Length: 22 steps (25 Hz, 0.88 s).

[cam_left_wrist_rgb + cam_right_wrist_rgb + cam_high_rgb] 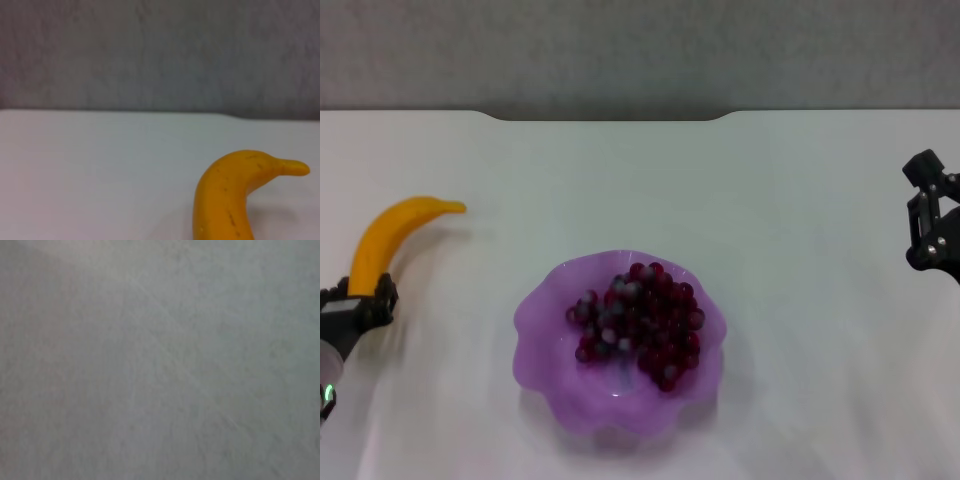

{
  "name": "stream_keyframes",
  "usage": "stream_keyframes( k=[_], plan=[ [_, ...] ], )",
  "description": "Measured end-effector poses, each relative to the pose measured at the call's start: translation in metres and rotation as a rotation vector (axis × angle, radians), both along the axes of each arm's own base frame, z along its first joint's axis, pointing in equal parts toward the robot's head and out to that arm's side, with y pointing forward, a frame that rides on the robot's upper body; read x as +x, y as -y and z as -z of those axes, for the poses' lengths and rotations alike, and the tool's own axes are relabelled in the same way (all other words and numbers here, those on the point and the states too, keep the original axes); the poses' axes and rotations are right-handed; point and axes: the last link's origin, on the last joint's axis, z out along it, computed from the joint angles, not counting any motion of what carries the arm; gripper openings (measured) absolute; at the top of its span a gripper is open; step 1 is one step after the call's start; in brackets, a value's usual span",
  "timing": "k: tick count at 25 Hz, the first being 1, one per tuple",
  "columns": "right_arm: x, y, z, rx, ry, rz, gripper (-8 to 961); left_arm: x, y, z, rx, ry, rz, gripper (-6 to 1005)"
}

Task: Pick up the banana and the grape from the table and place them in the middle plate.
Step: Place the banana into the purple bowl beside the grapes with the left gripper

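Note:
The banana (pixel 388 238) is held above the white table (pixel 770 200) at the far left, its tip pointing right. My left gripper (pixel 358 303) is at the banana's near end. In the left wrist view the banana (pixel 227 200) fills the near foreground. The grape bunch (pixel 640 320) rests inside the purple scalloped middle plate (pixel 545 320) at the table's centre. My right gripper (pixel 932 210) is raised at the far right edge, closed and empty, well away from the plate.
The table's far edge has a notch (pixel 610 115) behind the plate, with a grey wall (pixel 640 50) beyond it. The right wrist view shows only a plain grey surface.

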Motion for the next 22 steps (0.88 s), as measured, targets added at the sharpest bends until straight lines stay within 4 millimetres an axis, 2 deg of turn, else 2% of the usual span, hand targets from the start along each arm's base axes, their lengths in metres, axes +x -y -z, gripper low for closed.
stream_keyframes(
  k=[4,10,14,19,22],
  plan=[
    [0.007,0.003,0.0,-0.01,0.006,0.024,22,0.008,-0.003,-0.003,0.041,0.038,0.043,498],
    [0.036,0.007,-0.012,-0.06,0.008,0.108,22,0.054,-0.004,0.027,-0.051,0.117,0.221,499],
    [0.052,0.011,-0.019,-0.021,0.029,0.174,22,0.084,0.016,0.028,-0.04,0.166,0.402,499],
    [0.057,0.012,-0.023,0.005,0.024,0.199,22,0.103,0.037,0.01,-0.003,0.202,0.545,498],
    [0.059,0.013,-0.024,0.008,0.027,0.206,22,0.114,0.051,0.014,-0.07,0.181,0.615,498]
  ],
)
